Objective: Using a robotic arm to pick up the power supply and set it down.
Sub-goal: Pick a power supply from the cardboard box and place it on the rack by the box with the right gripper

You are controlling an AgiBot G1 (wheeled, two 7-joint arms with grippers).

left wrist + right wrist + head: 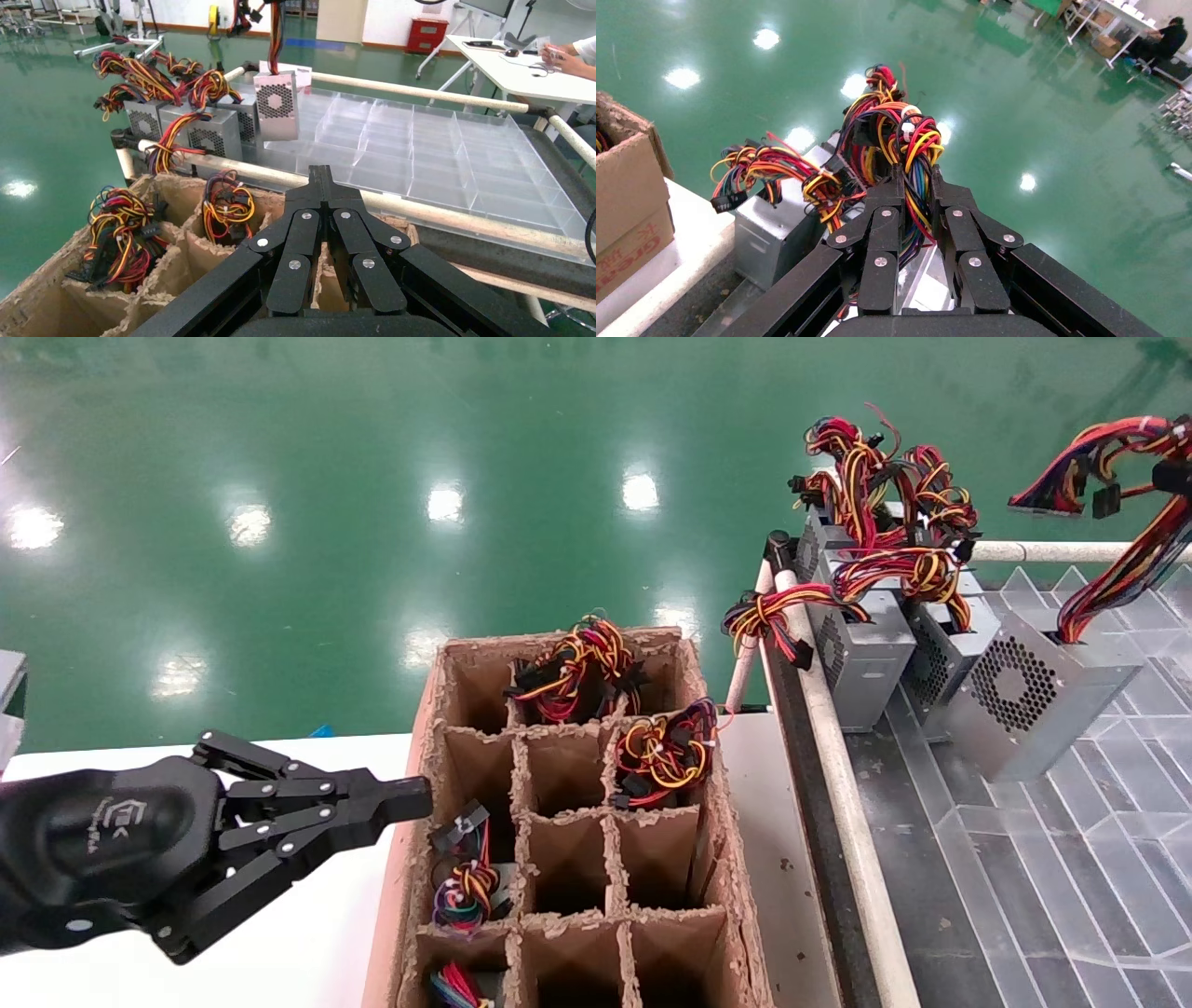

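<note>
Closest to you, the left end effector (410,800) hovers with fingers pressed together beside the divided cardboard box (694,859) on the white tabletop (307,952). Beyond that box, your right end effector (917,184) pinches the wire bundle (905,144) of the power supply (1034,705), which hangs tilted over the clear tray (1099,859).

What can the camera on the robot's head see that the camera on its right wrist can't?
Of these two views, only the head view shows the left tool, shut beside the divided cardboard box, and the power supply's fan grille. Only the right wrist view shows the right tool shut on that power supply's wires. Both show the green floor and other grey boxes.
</note>
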